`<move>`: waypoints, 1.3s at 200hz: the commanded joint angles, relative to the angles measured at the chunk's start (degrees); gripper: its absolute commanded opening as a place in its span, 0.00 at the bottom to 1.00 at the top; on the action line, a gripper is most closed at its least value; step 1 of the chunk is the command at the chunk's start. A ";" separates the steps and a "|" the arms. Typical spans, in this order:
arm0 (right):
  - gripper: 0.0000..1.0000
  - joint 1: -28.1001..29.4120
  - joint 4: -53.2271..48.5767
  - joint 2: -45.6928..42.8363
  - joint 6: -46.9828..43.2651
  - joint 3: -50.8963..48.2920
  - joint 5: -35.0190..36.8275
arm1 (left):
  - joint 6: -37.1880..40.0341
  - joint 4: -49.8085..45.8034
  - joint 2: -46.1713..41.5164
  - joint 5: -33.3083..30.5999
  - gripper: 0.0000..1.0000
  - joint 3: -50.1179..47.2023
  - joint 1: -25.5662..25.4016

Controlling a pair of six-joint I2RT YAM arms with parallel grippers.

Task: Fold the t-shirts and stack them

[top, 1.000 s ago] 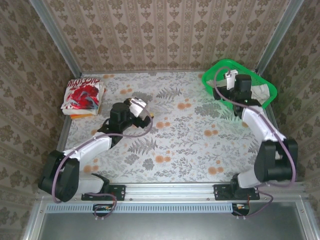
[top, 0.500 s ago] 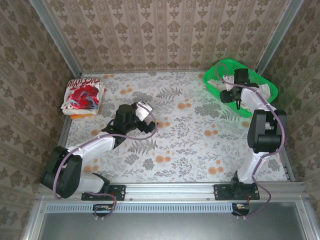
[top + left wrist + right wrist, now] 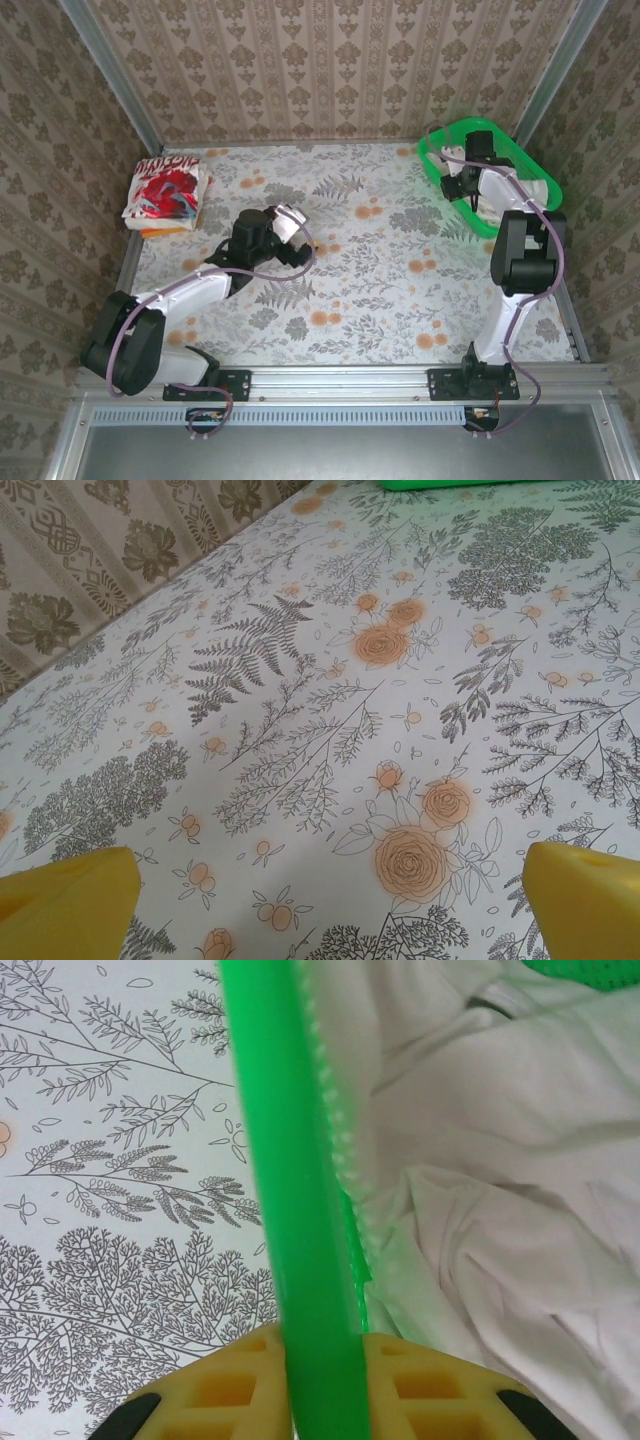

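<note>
Pinching the green basket's [image 3: 290,1160] rim, the right hand [image 3: 322,1365] sits beside the off-white t-shirt [image 3: 500,1210] inside, likely limp, best taken by a bunched fold; the left hand [image 3: 328,900] hangs open above the tabletop [image 3: 300,730].

The left gripper [image 3: 330,905] is hanging wide open. The right arm [image 3: 520,262] is reaching far forward, the right gripper [image 3: 320,1380] pinching the basket rim [image 3: 285,1160].

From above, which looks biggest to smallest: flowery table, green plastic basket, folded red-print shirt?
Biggest: flowery table
Middle: green plastic mesh basket
Smallest: folded white t-shirt with red print
</note>
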 commanded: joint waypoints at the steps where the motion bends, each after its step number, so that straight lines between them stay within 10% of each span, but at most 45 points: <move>1: 0.18 0.14 -2.18 0.37 2.43 0.93 -0.81 | -0.28 -0.35 0.06 -0.19 1.00 0.44 -0.53; 168: 0.14 -3.01 -5.70 14.24 15.73 21.26 15.81 | -3.56 2.35 5.50 -0.97 1.00 3.37 -5.19; 260: 0.80 -6.05 11.27 -4.99 23.92 2.72 2.34 | -4.36 5.12 5.63 1.20 1.00 3.39 -5.97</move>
